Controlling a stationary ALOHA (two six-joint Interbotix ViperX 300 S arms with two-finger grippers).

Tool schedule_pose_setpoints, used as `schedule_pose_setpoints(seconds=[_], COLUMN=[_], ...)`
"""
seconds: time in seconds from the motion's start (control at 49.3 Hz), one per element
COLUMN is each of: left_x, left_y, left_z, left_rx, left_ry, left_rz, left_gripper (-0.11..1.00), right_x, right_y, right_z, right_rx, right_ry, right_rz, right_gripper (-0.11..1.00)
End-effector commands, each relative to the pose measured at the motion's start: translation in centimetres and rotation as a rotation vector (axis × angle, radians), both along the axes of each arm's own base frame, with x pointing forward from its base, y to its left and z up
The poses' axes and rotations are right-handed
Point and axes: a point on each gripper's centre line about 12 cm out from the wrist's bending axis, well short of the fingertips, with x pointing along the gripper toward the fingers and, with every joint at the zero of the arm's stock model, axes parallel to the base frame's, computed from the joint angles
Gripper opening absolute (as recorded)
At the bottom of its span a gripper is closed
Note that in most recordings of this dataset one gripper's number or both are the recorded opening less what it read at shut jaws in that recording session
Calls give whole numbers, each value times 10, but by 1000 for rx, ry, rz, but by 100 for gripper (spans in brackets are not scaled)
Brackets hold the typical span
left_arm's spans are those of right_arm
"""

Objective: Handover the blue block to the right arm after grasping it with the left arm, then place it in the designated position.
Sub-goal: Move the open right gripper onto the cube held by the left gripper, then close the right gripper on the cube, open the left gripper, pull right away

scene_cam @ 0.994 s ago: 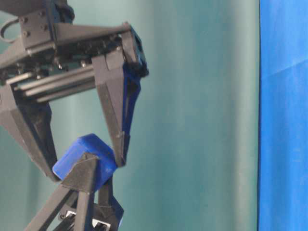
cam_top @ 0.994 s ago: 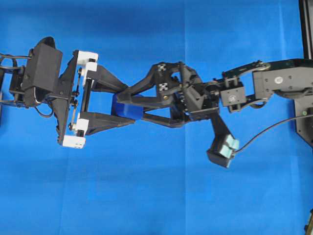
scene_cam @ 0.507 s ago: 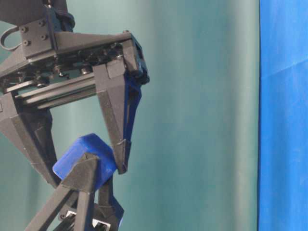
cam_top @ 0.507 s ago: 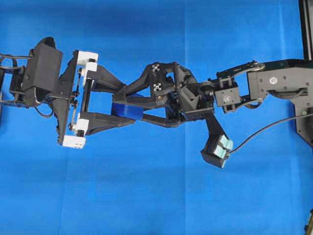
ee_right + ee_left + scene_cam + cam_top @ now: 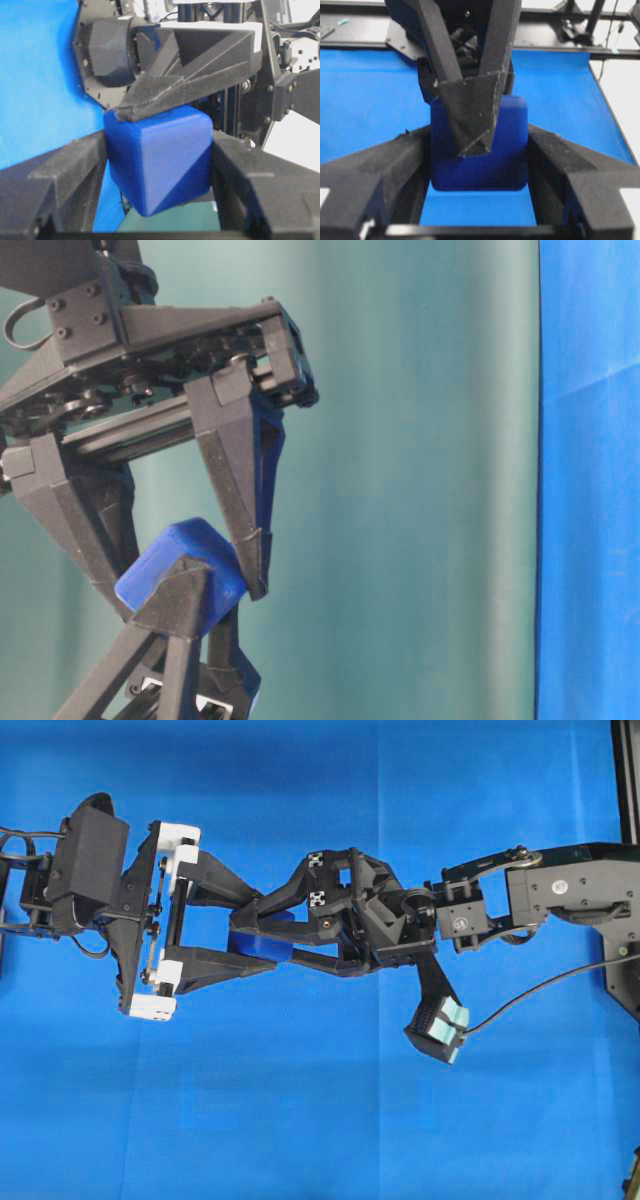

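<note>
Above the bright blue cloth [image 5: 300, 1120], the two black arms were seen meeting nose to nose in mid-air. The left arm [image 5: 90, 870], with its white mounting blocks, was stretched in from the left of the overhead view, and the right arm [image 5: 570, 890] from the right, its wrist rolled so that its finger plane lay crosswise to the other's. A black cable [image 5: 540, 990] was seen trailing from the camera under the right wrist. The left gripper [image 5: 479, 172] was closed partway, its two fingers [image 5: 390, 165] pressed against opposite side faces of the blue block [image 5: 505, 155], which was thereby held clear of the cloth. The right gripper [image 5: 160, 200] was set around the same block, its fingers [image 5: 65, 170] lying against the two remaining faces in the right wrist view; in the table-level view both pointed tips were shown touching the block's sides. The blue block was thus pinched by both grippers at once, between the arms, at the centre of the overhead view
</note>
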Motion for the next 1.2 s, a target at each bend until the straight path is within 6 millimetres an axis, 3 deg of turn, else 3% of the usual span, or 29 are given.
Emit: schedule_pose_setpoints(seconds=[0.0, 0.507, 0.649, 0.71, 0.973, 1.176], left_x=[-2, 0, 0, 0, -1, -3], left_y=[-1, -1, -1, -1, 3, 3], left_z=[9, 13, 13, 14, 14, 13], left_rx=[0, 3, 5, 5, 2, -1], left_ry=[-29, -47, -47, -48, -48, -46], left_rz=[-4, -4, -3, -4, 7, 7], left_gripper=[49, 50, 83, 91, 93, 93], right_x=[1, 1, 1, 1, -2, -15], right_y=[-2, -2, -2, -3, -3, -3], right_z=[16, 15, 15, 15, 14, 18], right_rx=[15, 27, 27, 27, 28, 29], right_ry=[-39, -27, -27, -26, -24, -32], right_rz=[-8, -17, -17, -18, -19, -17], right_gripper=[52, 52, 52, 52, 52, 52])
